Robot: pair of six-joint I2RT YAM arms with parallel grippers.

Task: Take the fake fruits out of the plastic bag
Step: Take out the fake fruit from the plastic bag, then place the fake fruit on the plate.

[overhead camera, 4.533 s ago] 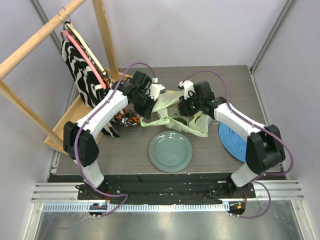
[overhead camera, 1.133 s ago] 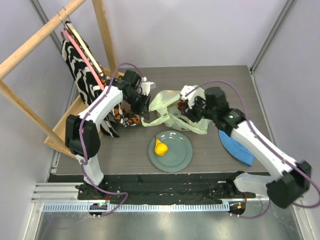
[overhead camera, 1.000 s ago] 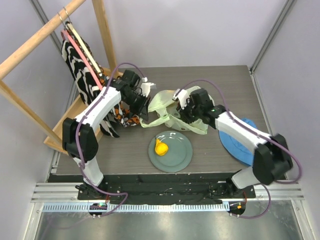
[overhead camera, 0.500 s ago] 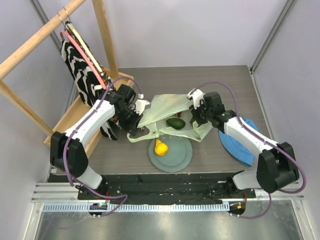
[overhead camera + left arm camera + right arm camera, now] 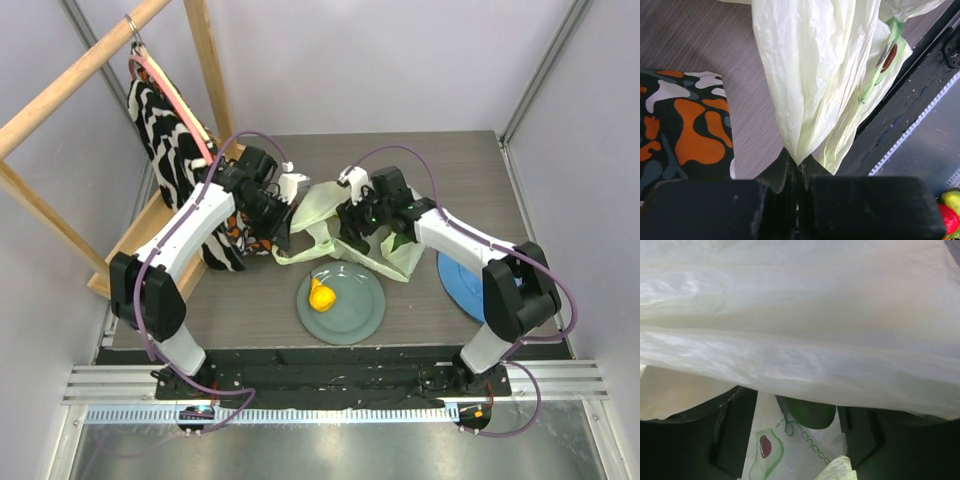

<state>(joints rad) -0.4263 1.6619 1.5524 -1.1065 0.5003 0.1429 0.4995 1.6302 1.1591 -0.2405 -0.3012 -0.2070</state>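
Spreading over the middle of the gray counter (image 5: 250,300), the pale yellow-green plastic bag (image 5: 312,208) lies crumpled, a wooden rack (image 5: 80,70) at its 10 o'clock. A blue plate (image 5: 462,285) lies at the bag's 4 o'clock and a gray-green plate (image 5: 372,315) at its 6 o'clock. The left gripper (image 5: 796,167) is clamped tight on a bunched fold at the bag's 9 o'clock side. The right gripper (image 5: 799,415) is inside the bag, jaws apart on either side of a green fruit (image 5: 807,410); whether they touch it I cannot tell. A yellow-orange fruit (image 5: 321,293) sits on the plate
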